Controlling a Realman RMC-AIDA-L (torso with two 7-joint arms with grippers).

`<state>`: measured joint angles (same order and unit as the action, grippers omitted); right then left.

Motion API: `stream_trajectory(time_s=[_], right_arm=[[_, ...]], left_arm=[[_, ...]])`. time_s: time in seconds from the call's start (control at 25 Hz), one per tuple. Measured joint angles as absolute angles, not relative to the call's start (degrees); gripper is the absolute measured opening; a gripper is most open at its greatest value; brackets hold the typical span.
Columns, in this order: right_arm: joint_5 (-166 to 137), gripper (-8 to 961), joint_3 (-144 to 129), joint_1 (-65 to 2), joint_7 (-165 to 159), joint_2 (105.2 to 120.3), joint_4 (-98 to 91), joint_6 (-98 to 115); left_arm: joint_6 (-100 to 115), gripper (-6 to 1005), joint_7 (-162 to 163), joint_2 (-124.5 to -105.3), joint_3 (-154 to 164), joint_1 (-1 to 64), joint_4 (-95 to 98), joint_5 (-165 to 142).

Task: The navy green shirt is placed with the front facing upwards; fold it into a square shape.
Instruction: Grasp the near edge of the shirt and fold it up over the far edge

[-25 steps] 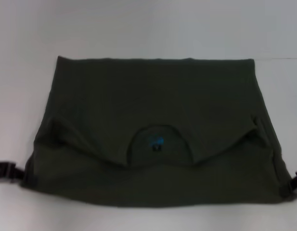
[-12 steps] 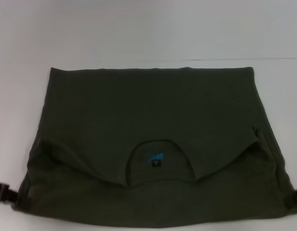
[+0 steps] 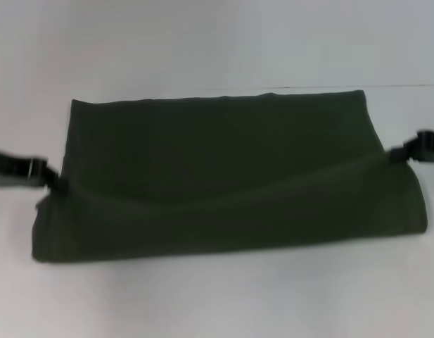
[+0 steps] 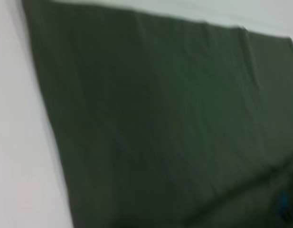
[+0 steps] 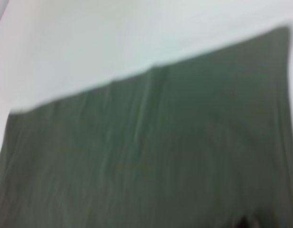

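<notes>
No writing, label or brand can be read on the cloth; only plain dark fabric shows, apart from a bit of blue print at the lower right of the left wrist view.

The dark olive-green cotton shirt [image 3: 224, 176] lies on the white worktop [image 3: 217, 42] as a wide, low rectangle, its long sides running across the robot's front. The far edge is straight and flat on the worktop. A fold line crosses the cloth from the left side toward the right side, and the nearer band below it looks thick and rounded, like a layer that is turned over the rest.

The left gripper [image 3: 53, 182] is at the left side edge of the shirt, right where the fold line begins, and it touches the cloth there. The right gripper [image 3: 399, 151] is at the right side edge, where the fold line ends, also against the cloth. Both black grippers are at about the middle of the short sides. The jaws are nearly shut and most likely pinch the fabric, though the tips are blurred against the dark cloth.

The left wrist view shows the shirt [image 4: 160, 123] fabric with light worktop beside it; the right wrist view shows the shirt [image 5: 160, 156] the same way.
</notes>
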<state>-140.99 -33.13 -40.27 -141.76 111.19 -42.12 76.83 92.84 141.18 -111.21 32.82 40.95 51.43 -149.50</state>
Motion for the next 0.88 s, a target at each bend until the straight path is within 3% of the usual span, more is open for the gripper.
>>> stream_trajectory(time_s=[0.24, 0.4, 0.88], right_arm=[[-139.6, 47, -33.3, -42.4, -142.7, 113.49, -41.6, 64.9], [-138.7, 49, -33.6, -43.7, -142.7, 114.27, -41.2, 60.4], [-138.6, 54, -37.7, -48.3, -144.9, 115.12, -38.0, 45.7]], left_arm=[[82.8, 14, 145.3, -110.63, 35.1, 45.0, 49.1, -150.0], [77.0, 13, 149.0, -110.87, 38.6, 45.8, 48.9, -150.0], [60.7, 13, 151.6, -112.74, 42.5, 48.6, 45.9, -150.3]])
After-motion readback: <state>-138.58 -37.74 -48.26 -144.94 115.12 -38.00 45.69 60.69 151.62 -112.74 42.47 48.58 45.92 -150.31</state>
